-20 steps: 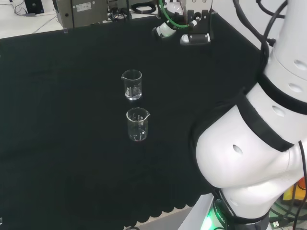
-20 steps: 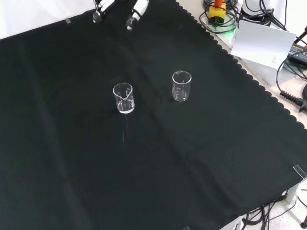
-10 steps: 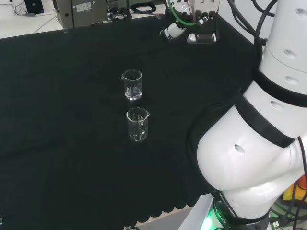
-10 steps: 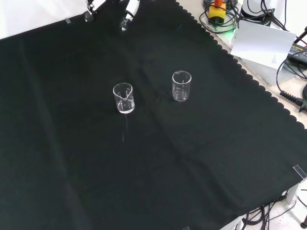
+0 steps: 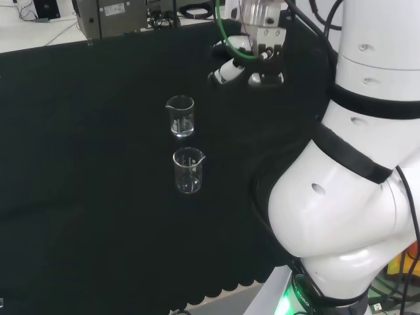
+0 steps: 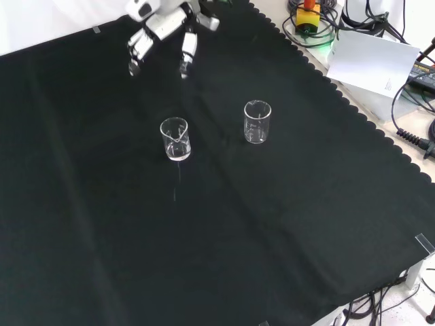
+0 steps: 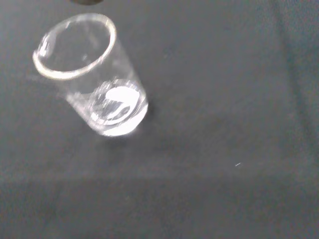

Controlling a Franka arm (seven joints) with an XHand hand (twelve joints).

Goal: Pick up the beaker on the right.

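Two clear beakers stand on the black cloth. In the front view one beaker [image 6: 175, 139] is at the left and the other beaker [image 6: 257, 122] at the right. In the head view the first beaker [image 5: 180, 116] is the farther one and the second beaker [image 5: 188, 170] the nearer. The hand [image 6: 165, 24] hangs above the cloth beyond the front view's left beaker, its fingers [image 6: 185, 58] straight and spread, holding nothing. In the head view the hand [image 5: 262, 51] is right of the farther beaker. The wrist view has one beaker [image 7: 88, 74] close by, seen from above.
The arm's white links [image 5: 354, 164] take up the head view's right side. Off the cloth at the front view's upper right lie cables and a white sheet [image 6: 370, 64]. The cloth's scalloped edge [image 6: 353, 109] runs along that side.
The hand has come down and towards the beakers: farther into the front view from the top, left and lower in the head view. The beakers have not moved.
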